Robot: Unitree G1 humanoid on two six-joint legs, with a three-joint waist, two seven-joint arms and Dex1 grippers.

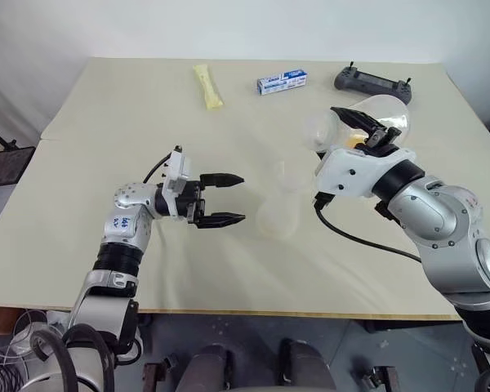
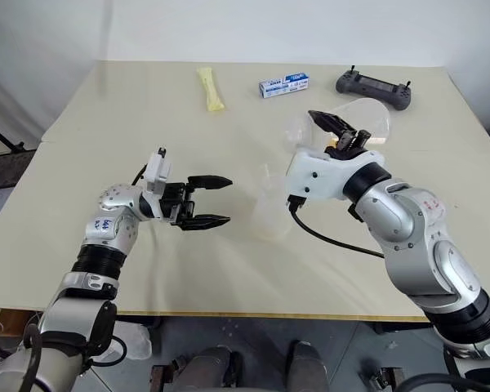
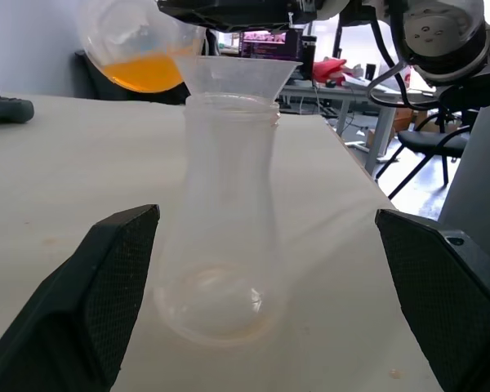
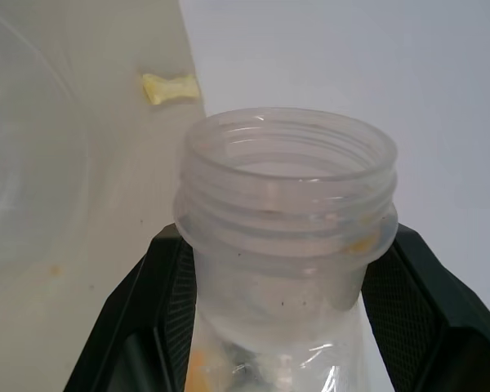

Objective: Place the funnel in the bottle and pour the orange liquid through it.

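My right gripper [image 1: 374, 135] is clamped on the neck of the round flask [image 3: 139, 45], tipped so the orange liquid [image 3: 145, 72] sits near the funnel [image 3: 237, 72] seated in the bottle [image 3: 224, 220] mid-table. My left gripper [image 1: 224, 198] hangs wide open beside the bottle, touching nothing.

Beige table [image 1: 106, 106], clear bottle [image 1: 279, 214], yellow packet [image 1: 207, 86], blue-white box [image 1: 282, 82], black controller [image 1: 372, 82]
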